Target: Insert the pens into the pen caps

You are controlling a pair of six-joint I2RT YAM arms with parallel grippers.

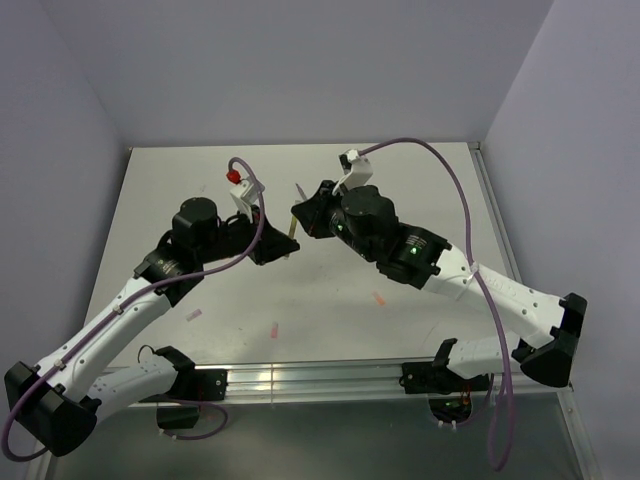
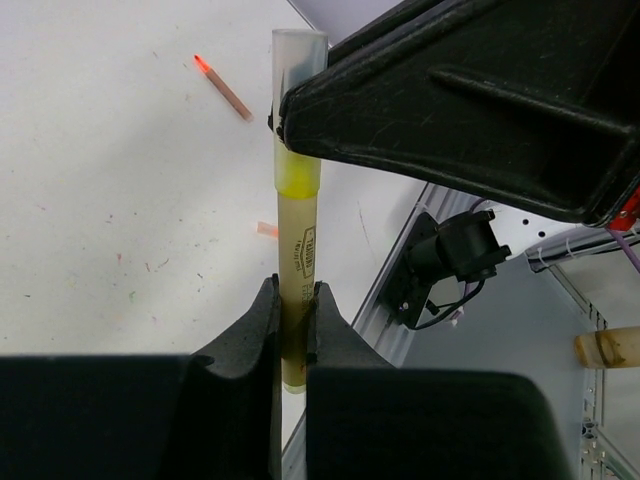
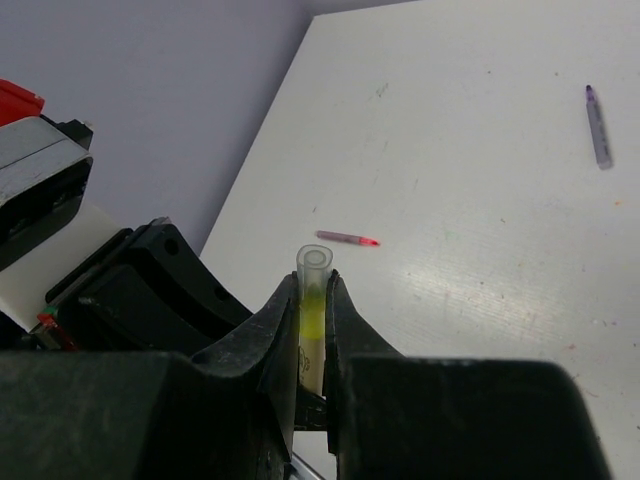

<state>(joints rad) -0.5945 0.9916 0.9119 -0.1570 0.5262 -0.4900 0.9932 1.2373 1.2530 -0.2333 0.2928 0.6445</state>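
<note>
In the left wrist view the yellow pen (image 2: 297,250) runs straight up the middle of the frame, its long axis vertical. Its lower end is pinched between the jaws of the left gripper (image 2: 293,300). Its tip points up into the pale yellow cap (image 2: 299,60), and the right gripper (image 3: 313,300) is clamped on that cap. An orange-red pen (image 2: 222,85) lies diagonally on the table (image 2: 100,200) at upper left.

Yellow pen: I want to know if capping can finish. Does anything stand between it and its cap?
Nothing visible does. The yellow pen, clamped in the left end effector, already has its tip inside the pale cap held by the right end effector; no other thing lies between them.
</note>
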